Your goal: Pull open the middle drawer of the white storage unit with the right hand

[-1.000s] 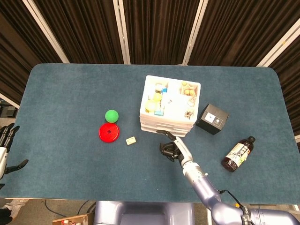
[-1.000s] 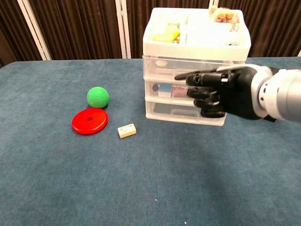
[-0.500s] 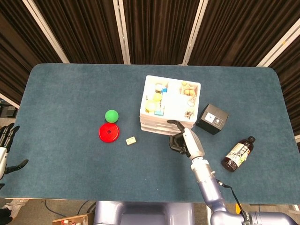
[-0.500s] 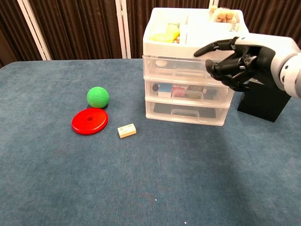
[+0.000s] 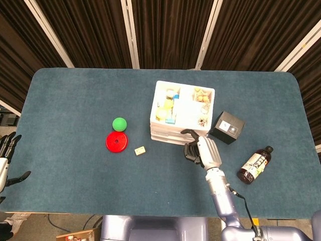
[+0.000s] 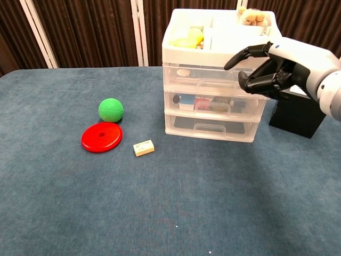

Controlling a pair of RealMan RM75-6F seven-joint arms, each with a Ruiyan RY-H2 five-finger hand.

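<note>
At the far left edge of the head view the left hand sits off the bench, fingers spread and holding nothing, just as it did a second ago. Moving right, the green ball, the red disc and the small cream block lie where they were — none of them has shifted.

The white storage unit stands right of centre on the bench, its open top tray full of small items. Its middle drawer is fully closed, flush with the drawers above and below, and its handle is untouched.

What has changed is the right hand. A second ago it hung in front of the drawer fronts at about middle-drawer height; now it has drifted right, to the unit's near right corner at about the same height. Its fingers are partly curled with one extended, grasping nothing, and contact with the unit cannot be made out.

So the pull has not begun — the hand looks further from the middle handle than before and would likely need to come back left. Beyond it are the black box and, in the head view, the dark bottle.
</note>
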